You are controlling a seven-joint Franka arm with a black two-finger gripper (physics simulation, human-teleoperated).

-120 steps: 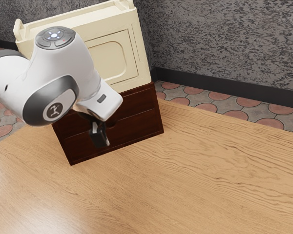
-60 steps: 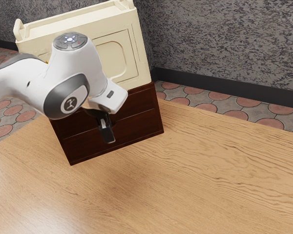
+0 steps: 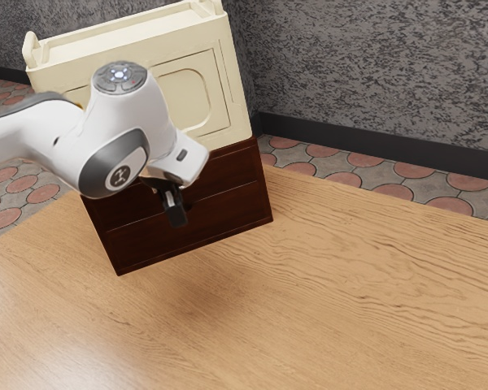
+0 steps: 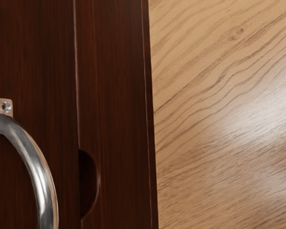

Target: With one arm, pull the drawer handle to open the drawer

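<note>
A mottled grey wall (image 3: 374,65) is standing behind the wooden table (image 3: 350,284). On the table, a dark wooden cabinet (image 3: 232,219) is supporting a cream case (image 3: 236,106). The curved metal drawer handle (image 4: 46,186) is projecting from the cabinet's upper front, near a rounded notch (image 4: 88,183). The fingers (image 3: 176,213) are pointing downward before the cabinet; whether they are standing apart or together, I cannot tell.

No text legible; a round grey-and-white emblem (image 3: 119,176) marks the white robot arm (image 3: 41,134) at the exterior view's nine o'clock.
</note>
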